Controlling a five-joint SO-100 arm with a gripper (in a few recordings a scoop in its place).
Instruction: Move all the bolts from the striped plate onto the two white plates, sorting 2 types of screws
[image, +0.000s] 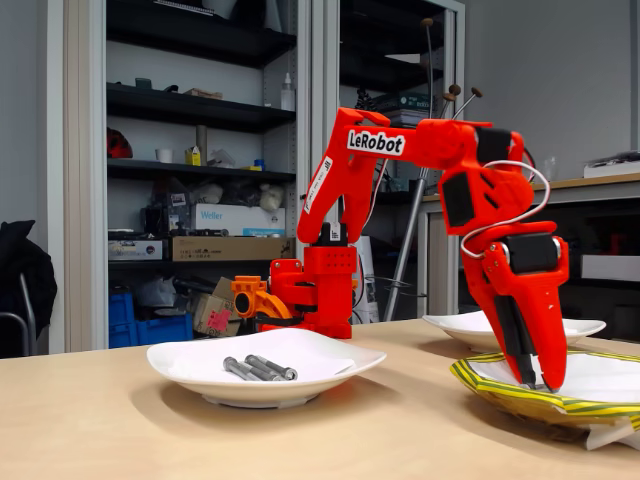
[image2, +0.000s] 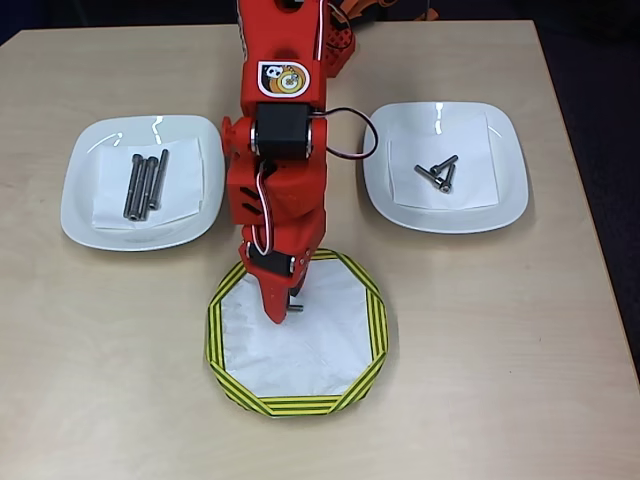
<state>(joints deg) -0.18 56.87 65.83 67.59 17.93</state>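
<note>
The tool (image2: 288, 308) (tips down inside the striped plate (image2: 222, 318)) is closing on a short bolt (image2: 296, 305).

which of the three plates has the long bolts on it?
The white plate on the left in the overhead view: three long bolts lie side by side on it. The right white plate holds short bolts.

Bright even room light; soft shadows under plates; glare on white rims; both views sharp.
</note>
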